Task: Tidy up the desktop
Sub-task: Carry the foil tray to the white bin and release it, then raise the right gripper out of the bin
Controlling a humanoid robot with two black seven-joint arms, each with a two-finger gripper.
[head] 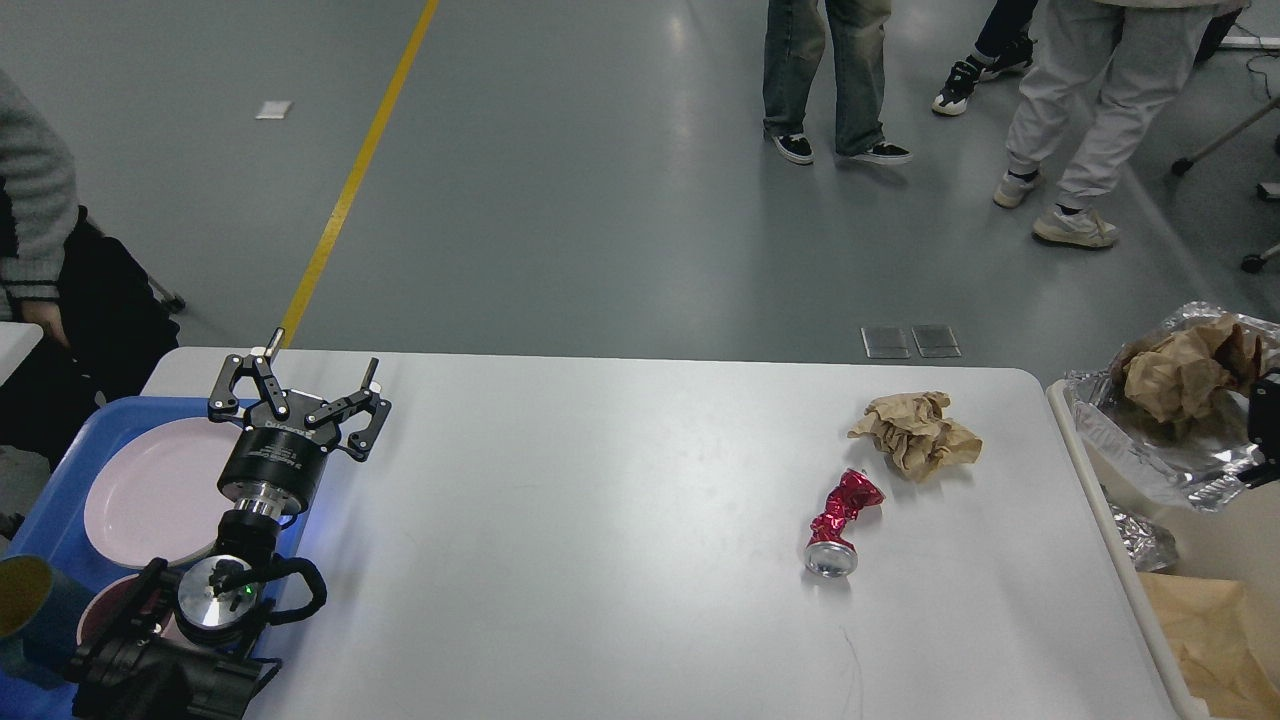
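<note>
On the white desktop (620, 500), right of centre, lie a crushed red can (838, 522) and a crumpled wad of brown paper (915, 432). My right gripper (1264, 425) shows only as a black part at the right edge. It is shut on a crumpled foil tray (1150, 440) with brown paper (1180, 368) inside, held in the air over the beige bin (1100, 500). My left gripper (310, 375) stands open and empty at the desktop's far left, by the blue tray (60, 470).
The blue tray holds a pink plate (150, 490), a pink bowl (100, 615) and a teal cup (25, 610). The bin contains foil (1140, 540) and brown paper (1210, 630). People stand on the floor beyond the table, and one sits at the left.
</note>
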